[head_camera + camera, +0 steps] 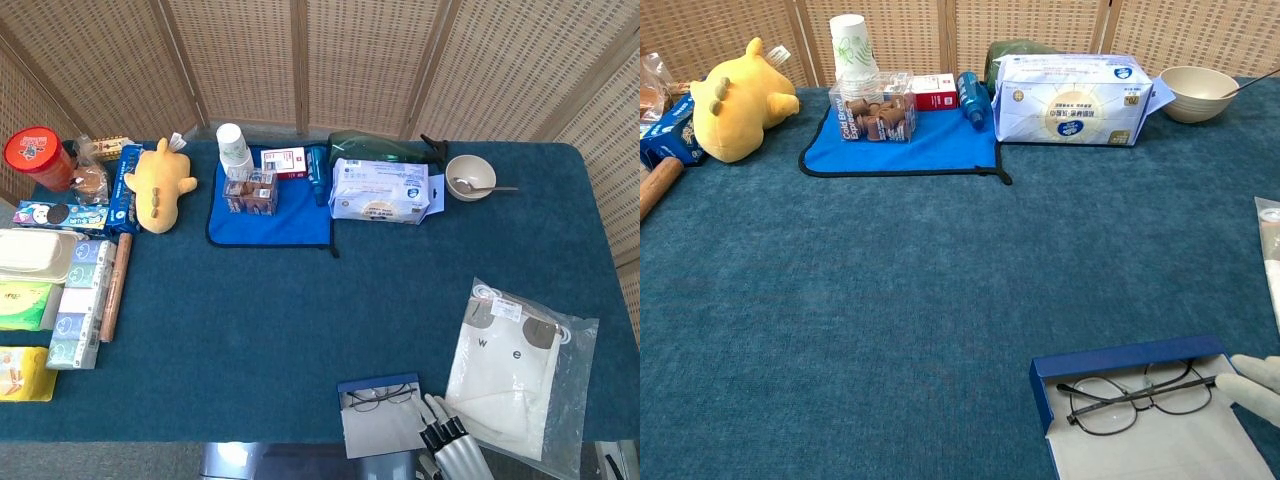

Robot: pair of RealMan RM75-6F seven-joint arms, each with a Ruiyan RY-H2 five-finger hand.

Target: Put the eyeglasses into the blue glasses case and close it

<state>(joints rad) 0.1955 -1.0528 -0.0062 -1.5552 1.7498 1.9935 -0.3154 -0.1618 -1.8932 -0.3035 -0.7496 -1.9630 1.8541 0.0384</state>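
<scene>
Lying open at the front edge of the table, right of centre, blue glasses case with lid flap flat toward the front edge. Eyeglasses folded inside it, on the pale lining, just behind the flap. Right hand comes over the front edge just right of the case; fingers side by side, extended, tips at the right end of the case next to the glasses' temple. Cannot tell if they touch the frame; nothing pinched. Left hand not visible in either view.

Clear plastic bag with white cloth lies right of the hand, near the front right corner, close to the case's right side. Wide bare carpet in the table centre and front left. Back edge crowded: yellow plush toy, blue mat with paper cup and snack box, tissue pack, bowl with spoon. Left edge lined with packets, rolling pin, red jar at the back left corner.
</scene>
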